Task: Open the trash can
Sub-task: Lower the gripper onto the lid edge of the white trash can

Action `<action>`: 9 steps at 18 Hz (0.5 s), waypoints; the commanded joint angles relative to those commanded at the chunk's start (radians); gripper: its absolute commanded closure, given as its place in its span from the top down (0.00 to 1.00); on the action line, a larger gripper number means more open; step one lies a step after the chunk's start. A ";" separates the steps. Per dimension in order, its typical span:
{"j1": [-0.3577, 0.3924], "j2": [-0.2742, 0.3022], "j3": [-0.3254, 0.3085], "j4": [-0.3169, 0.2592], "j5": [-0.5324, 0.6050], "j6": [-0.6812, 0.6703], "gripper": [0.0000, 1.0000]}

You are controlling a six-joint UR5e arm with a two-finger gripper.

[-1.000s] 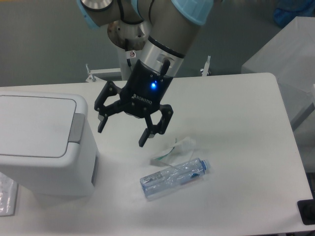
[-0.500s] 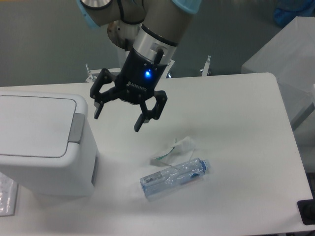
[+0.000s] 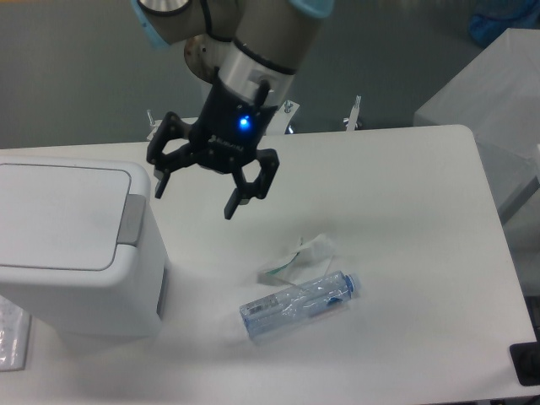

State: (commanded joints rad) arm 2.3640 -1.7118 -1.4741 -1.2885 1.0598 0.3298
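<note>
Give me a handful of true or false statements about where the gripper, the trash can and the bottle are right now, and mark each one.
1. The trash can has its lid shut. True.
2. The gripper is shut on the plastic bottle. False: its fingers are spread open and hold nothing; the bottle lies on the table.
3. The gripper hangs to the right of the trash can in the camera view, not touching it. True.
4. The bottle stands upright. False: it lies on its side.
5. A finger presses the grey button strip. False: the fingers are clear of it.
</note>
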 joint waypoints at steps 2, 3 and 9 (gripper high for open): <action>-0.006 -0.008 0.000 0.002 0.008 0.000 1.00; -0.006 -0.009 -0.002 0.003 0.008 0.000 1.00; -0.028 -0.022 -0.032 0.048 0.006 0.003 1.00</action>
State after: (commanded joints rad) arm 2.3364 -1.7334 -1.5063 -1.2410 1.0661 0.3328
